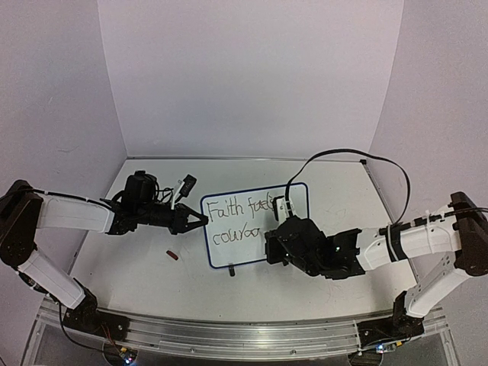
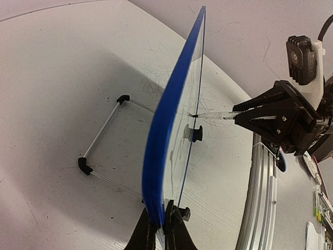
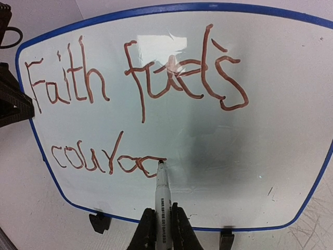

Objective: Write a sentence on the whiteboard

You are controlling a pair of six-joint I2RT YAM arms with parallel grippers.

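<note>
The whiteboard (image 1: 236,250) stands upright mid-table on two black feet (image 3: 99,221). It fills the right wrist view (image 3: 260,135) and is edge-on in the left wrist view (image 2: 171,114). The sentence (image 3: 135,73) in reddish-brown marker reads "Faith fuels" on top, with "coura" and part of a further letter (image 3: 109,159) below. My right gripper (image 3: 161,229) is shut on a white marker (image 3: 162,203), tip touching the board at the end of the second line. My left gripper (image 2: 160,229) is shut on the board's left rim; it shows from above (image 1: 200,219), as does the right gripper (image 1: 271,242).
A small red cap (image 1: 172,255) lies on the table left of the board. A wire stand frame (image 2: 101,130) lies behind the board. An aluminium rail (image 1: 229,335) runs along the near edge. A black cable (image 1: 343,152) arcs over the right arm.
</note>
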